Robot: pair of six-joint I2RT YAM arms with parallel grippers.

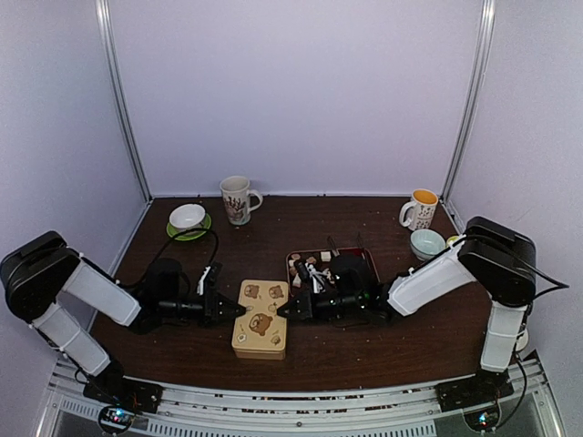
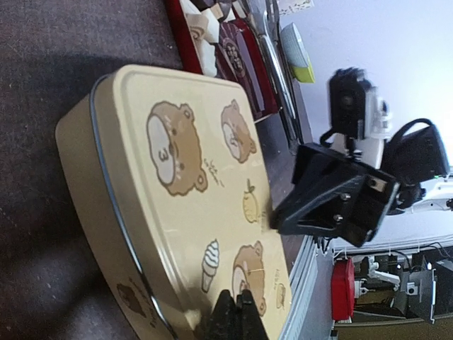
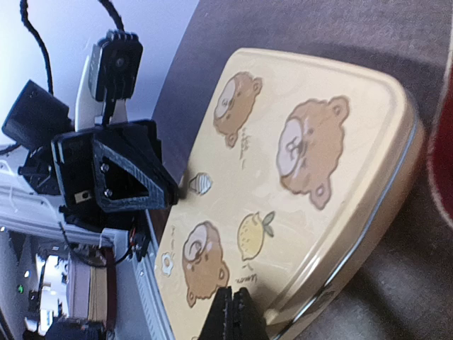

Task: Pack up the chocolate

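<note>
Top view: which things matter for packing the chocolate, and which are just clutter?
Job: chocolate, red tray, bear tin, left gripper, right gripper.
Clutter: left mug, right mug, white bowl, green saucer, pale blue bowl.

Probably a robotics lab test cell: plain white walls, aluminium corner posts, metal mounting rail.

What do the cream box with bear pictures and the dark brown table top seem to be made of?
Cream rectangular box with bear pictures: probably printed tin, soft sheen; a thin bright metal edge runs round its lid. Dark brown table top: matt, faintly grained, perhaps wood or laminate.
</note>
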